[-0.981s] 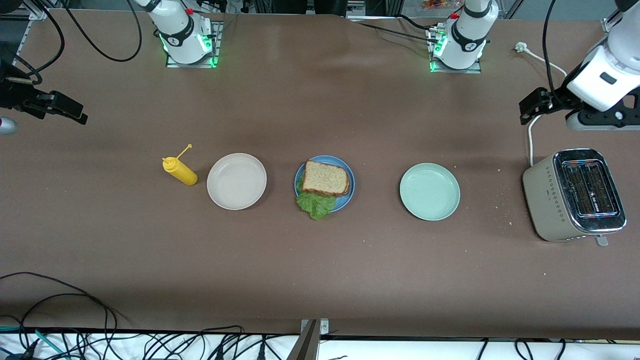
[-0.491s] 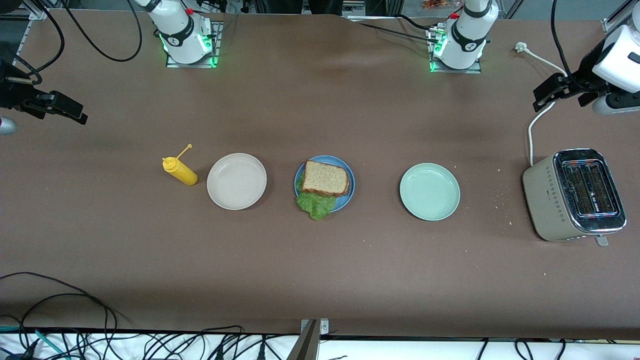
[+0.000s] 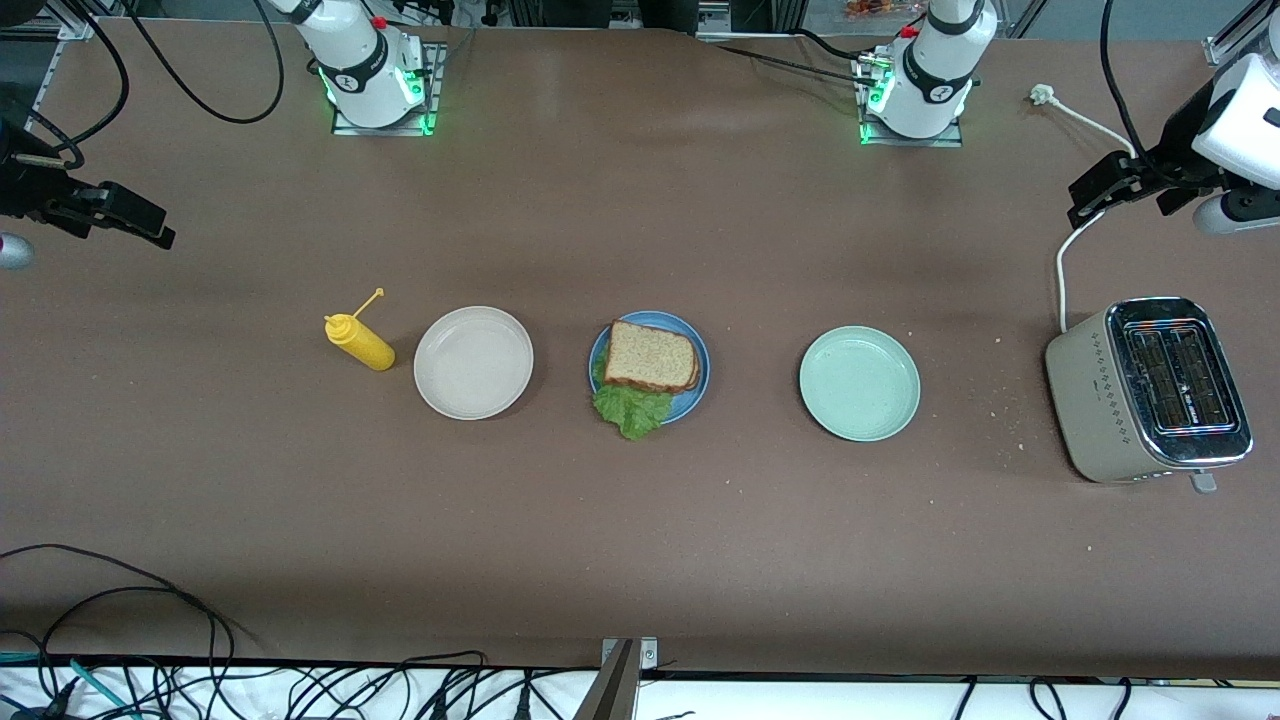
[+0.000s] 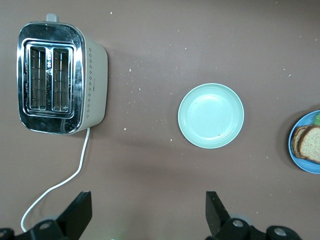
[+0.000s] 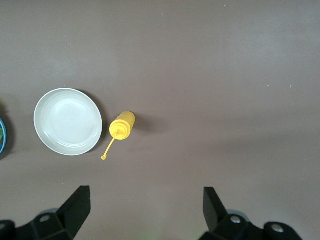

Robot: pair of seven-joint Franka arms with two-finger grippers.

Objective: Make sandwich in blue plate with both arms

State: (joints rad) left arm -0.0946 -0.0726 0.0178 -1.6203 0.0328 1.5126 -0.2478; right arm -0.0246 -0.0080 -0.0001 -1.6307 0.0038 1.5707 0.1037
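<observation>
Sandwich (image 3: 650, 357) sits assembled on the blue plate (image 3: 699, 352), mid-table between the beige plate (image 3: 473, 362) and the mint plate (image 3: 859, 383). Top slice covers the bottom one; lettuce (image 3: 631, 409) sticks out over the plate rim on the side nearer the front camera.

Left gripper (image 3: 1090, 192) hangs up in the air over the table at the left arm's end, above the toaster's cord (image 3: 1062, 283), jaws spread wide, nothing between them. Its wrist view shows both fingers (image 4: 80, 214) apart, with the toaster (image 4: 60, 79) and mint plate below and about half of the blue plate, with the bread on it, at the frame edge.

Right gripper (image 3: 135, 221) hangs over the right arm's end of the table, jaws likewise wide apart and empty. Its wrist view looks down on the mustard bottle (image 5: 121, 126) and beige plate.

Key relation: from either tool the sandwich lies inward toward table centre, well apart, with one empty plate in between each way. Neither arm is clearly nearer; both look parked.

Orientation: the bread is near square, so no strong long axis. The stack plus lettuce runs roughly from the robots' bases toward the front camera, lettuce end pointing at the camera.

Judgement: the build looks done; any coming move is probably just retreat, or a nudge of the overhanging leaf
</observation>
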